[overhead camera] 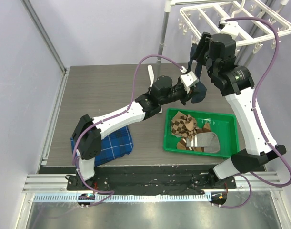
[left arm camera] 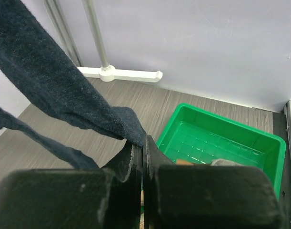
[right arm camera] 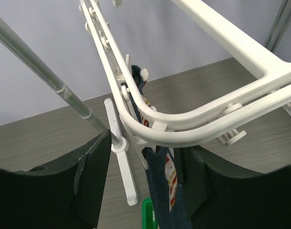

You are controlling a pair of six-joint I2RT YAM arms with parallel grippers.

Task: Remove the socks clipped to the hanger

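Hanger: one, white, raised above the tabletop's far right corner.
Tray: one, green, with at least three socks piled inside.
Navy sock: one, hanging from a hanger clip.
Right jaws: spread either side of that clip; best to squeeze it fully open first.
Left jaws: pinching the navy sock's lower end; pull down only once the clip frees it.
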